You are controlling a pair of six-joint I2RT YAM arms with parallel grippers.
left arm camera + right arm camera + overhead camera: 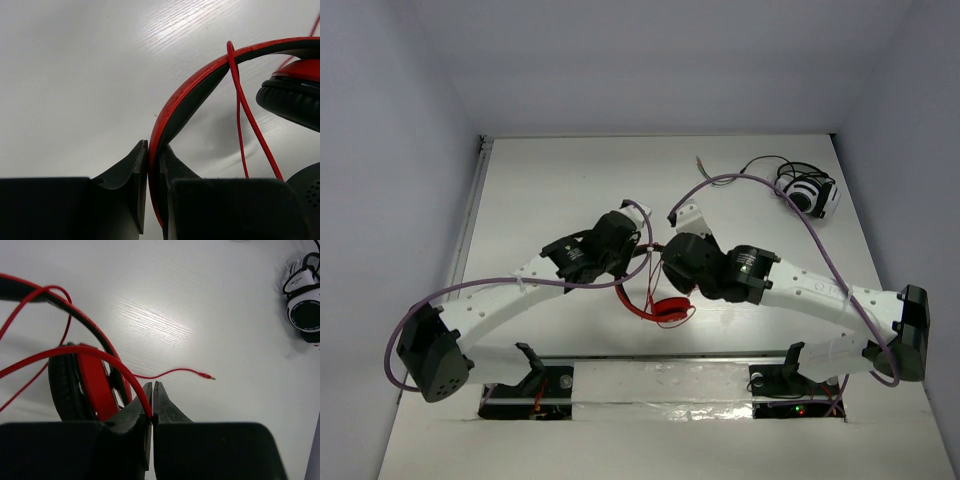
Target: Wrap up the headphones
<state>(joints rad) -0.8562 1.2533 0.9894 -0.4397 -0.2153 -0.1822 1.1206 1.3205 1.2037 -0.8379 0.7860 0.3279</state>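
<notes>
Find the red over-ear headphones with round black-padded earcups point(667, 306) near the middle of the white wood-grain table point(550, 180), between the two arms and toward the near edge. Note the left gripper point(154, 152) pressed together on the curved red-and-black headband point(197, 82), gripping it edge-on. Note the right gripper point(152, 390) pressed together on the long thin red cable point(90, 351), pinching it just beside an earcup. See one strand of that cable draped over the headband in the left wrist view. See also the free tail with its small metal-tipped plug point(207, 376), lying loose on the table beyond the right fingertips.

To do the wrap well:
- Hold the left pinch firm and motionless, as the anchor.
- Carry the cable around the headband with the right gripper under light tension. Aim for enough to seat each turn snugly, not enough to twist the band out of the left fingers.
- Lay turns side by side, away from the left fingertips, to avoid trapping cable under them.
- Mind the slack loops beside the earcup, which look likely to snag.
- Expect to re-grip nearer the plug once the slack runs short.
- Stay well apart from the smaller white and black headphones with the dark cable point(808, 193) at the far right.
</notes>
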